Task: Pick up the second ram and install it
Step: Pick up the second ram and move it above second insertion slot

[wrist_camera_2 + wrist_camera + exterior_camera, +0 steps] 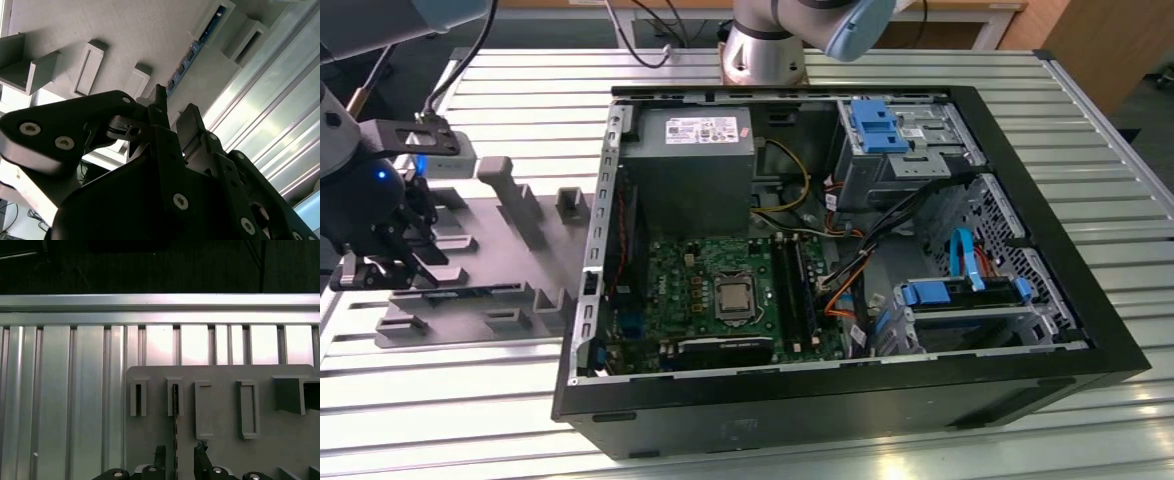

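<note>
Second ram [464, 291] stands on edge in the grey holder tray [494, 215] at the exterior view's left, its long axis across that view, with the gripper [384, 268] above one end. In the second wrist view, its blue edge [192, 50] runs away from the spread jaws. In the first wrist view, it is edge-on between the parted fingers [200, 452], touching neither, its near end cut off.

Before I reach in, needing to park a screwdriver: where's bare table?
Bare slats: the table corner bordered by the grey fixture and the case; also the strip at the exterior view's right of the case. Crowded under the gripper.
</note>
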Robot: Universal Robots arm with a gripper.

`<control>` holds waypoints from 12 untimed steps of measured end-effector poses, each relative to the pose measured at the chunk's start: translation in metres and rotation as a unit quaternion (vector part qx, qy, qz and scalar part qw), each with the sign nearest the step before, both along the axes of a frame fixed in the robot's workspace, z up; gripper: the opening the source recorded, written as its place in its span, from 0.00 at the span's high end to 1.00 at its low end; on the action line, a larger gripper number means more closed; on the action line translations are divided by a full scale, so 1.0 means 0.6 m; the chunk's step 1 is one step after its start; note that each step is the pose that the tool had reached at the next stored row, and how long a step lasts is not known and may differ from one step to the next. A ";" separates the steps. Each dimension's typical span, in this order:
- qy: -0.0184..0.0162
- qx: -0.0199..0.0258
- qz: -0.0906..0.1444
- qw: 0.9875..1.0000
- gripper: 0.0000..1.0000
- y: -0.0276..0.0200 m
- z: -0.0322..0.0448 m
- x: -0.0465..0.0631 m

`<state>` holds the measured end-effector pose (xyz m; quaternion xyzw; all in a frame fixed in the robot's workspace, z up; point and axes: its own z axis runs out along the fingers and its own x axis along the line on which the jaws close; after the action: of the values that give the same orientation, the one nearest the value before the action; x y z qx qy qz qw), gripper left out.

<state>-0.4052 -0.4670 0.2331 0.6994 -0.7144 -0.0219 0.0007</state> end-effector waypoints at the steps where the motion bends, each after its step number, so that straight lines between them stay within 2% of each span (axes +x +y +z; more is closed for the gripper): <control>1: 0.000 0.000 0.000 1.000 0.64 0.0000 0.000 0.000; 12: 0.000 0.000 0.000 1.000 0.64 0.0001 -0.001 -0.004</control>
<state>-0.4073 -0.4670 0.2327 0.6993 -0.7145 -0.0219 0.0007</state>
